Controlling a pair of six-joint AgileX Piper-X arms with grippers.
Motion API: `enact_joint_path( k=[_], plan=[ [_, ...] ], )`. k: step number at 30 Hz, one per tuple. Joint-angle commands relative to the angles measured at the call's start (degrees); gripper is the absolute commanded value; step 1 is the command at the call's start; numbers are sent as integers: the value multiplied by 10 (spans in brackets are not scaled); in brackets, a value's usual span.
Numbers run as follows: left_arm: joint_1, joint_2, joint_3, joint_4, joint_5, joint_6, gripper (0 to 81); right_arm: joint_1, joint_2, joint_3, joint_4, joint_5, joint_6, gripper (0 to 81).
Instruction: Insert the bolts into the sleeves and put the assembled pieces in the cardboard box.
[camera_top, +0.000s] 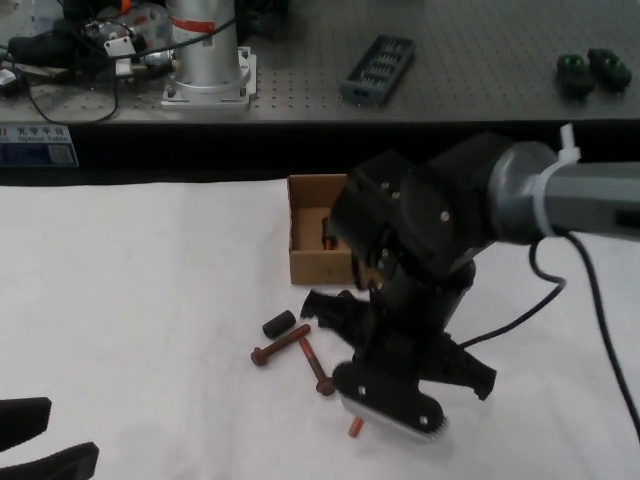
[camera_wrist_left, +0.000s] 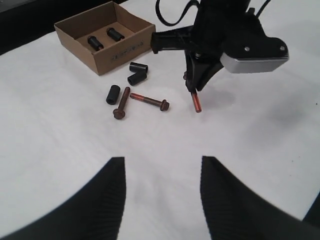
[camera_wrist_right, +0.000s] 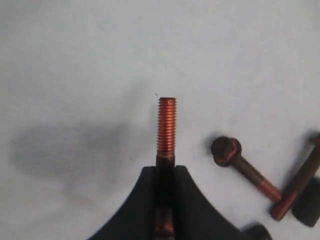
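Observation:
My right gripper (camera_wrist_left: 193, 88) points down over the white cloth and is shut on a copper bolt (camera_wrist_right: 166, 125), whose threaded tip (camera_top: 354, 427) hangs just above the surface. Two more bolts (camera_wrist_left: 121, 103) (camera_wrist_left: 150, 101) lie loose beside three black sleeves (camera_wrist_left: 139, 67) (camera_wrist_left: 136, 78) (camera_wrist_left: 113, 94). The cardboard box (camera_wrist_left: 122, 50) holds two dark pieces (camera_wrist_left: 93, 41) (camera_wrist_left: 114, 34). My left gripper (camera_wrist_left: 160, 195) stands open and empty, well short of the parts, at the near left corner (camera_top: 45, 440).
The right arm's body (camera_top: 430, 220) covers part of the box (camera_top: 315, 265) and some sleeves in the high view. Behind the cloth is a perforated bench with a metal post base (camera_top: 205, 60), a black tray (camera_top: 378, 65) and cables.

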Motion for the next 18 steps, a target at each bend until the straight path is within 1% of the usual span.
enact_joint_path(
  k=[1, 3, 5, 7, 12, 17, 18],
  plan=[
    [0, 3, -7, -2, -4, -13, 344, 2, 14, 5, 17, -6, -47, 17],
    [0, 3, -7, -2, -4, -27, 344, 2, 29, 18, 0, 11, -64, 17],
    [0, 3, -7, -2, -4, -34, 344, -2, 41, 38, -25, 49, -66, 17],
    [0, 3, -7, -2, -4, -35, 344, -6, 47, 57, -60, 68, -66, 17],
    [0, 3, -7, -2, -7, -33, 344, -9, 48, 93, -139, 68, -66, 17],
    [0, 3, -7, -2, -21, -33, 344, -9, 48, 97, -152, 68, -66, 3],
    [0, 3, -7, -2, -21, -33, 344, -9, 48, 97, -152, 68, -66, 46]
  ],
)
